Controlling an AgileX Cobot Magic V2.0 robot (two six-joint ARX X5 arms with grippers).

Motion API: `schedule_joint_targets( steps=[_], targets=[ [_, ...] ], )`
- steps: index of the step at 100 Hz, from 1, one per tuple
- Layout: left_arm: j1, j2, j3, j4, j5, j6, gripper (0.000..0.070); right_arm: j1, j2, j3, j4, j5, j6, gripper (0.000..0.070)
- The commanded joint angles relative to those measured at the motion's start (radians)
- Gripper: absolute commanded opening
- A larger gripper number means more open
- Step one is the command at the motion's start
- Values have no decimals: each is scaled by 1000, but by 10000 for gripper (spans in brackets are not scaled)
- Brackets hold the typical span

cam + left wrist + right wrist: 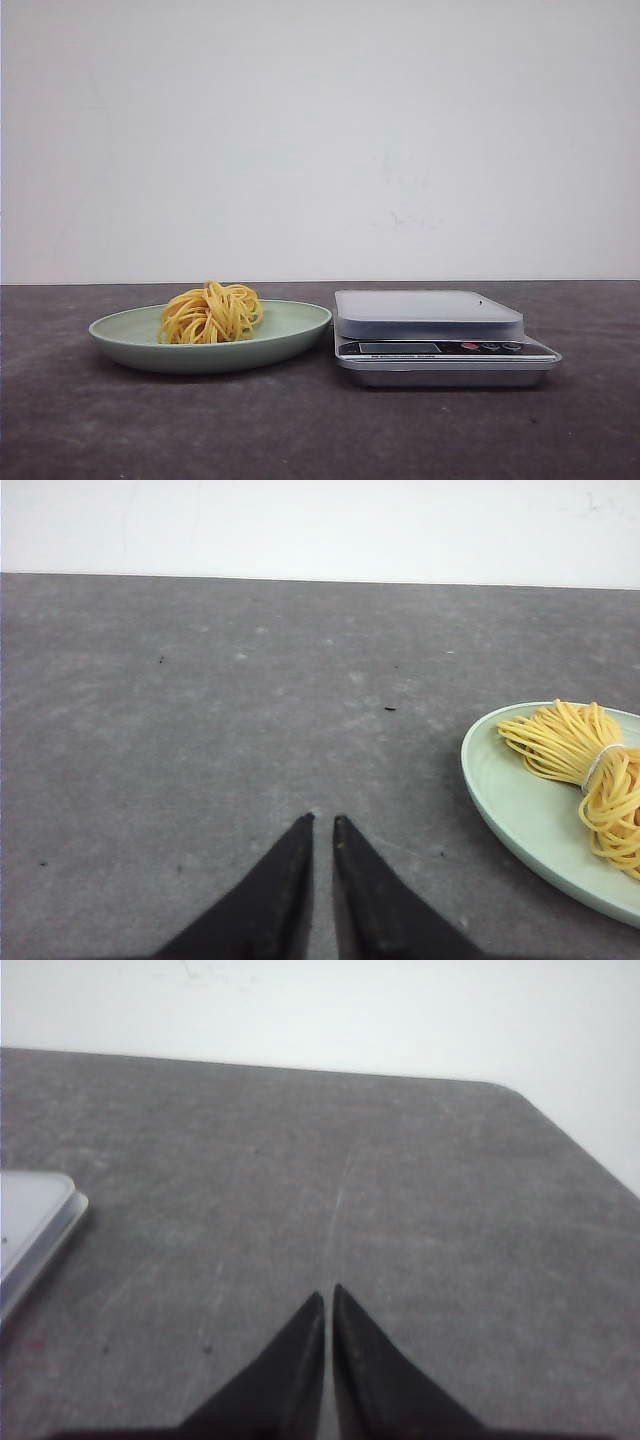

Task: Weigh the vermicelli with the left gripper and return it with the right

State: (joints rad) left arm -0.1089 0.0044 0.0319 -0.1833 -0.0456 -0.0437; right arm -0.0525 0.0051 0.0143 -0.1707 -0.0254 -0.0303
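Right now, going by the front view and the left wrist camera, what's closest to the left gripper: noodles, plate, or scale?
1. Plate: its rim is nearest the left gripper, on its right.
2. Vermicelli: lying on the plate.
3. Scale: beyond the plate's far side.

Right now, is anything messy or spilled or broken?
No, nothing stands out. The noodles sit in a tidy clump on the plate, the scale beside it sits flat and bare, and no strands lie on the table.

Vermicelli (211, 313) in plate (290, 330), about at plate centre. Scale (440, 335) just beside plate at 3 o'clock, narrow gap. Both on table (320, 430), wall (320, 140) behind at 12.
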Motion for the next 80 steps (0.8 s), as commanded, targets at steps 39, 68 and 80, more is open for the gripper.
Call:
schedule_joint_targets(
  steps=[39, 68, 80],
  targets=[
    [0, -1, -18, -5, 4, 9, 0, -1, -1, -2, 17, 0, -3, 7],
    [0, -1, -18, -5, 4, 9, 0, -1, -1, -2, 17, 0, -3, 7],
    [0, -1, -18, -4, 4, 9, 0, -1, -1, -2, 17, 0, -3, 7]
  ],
)
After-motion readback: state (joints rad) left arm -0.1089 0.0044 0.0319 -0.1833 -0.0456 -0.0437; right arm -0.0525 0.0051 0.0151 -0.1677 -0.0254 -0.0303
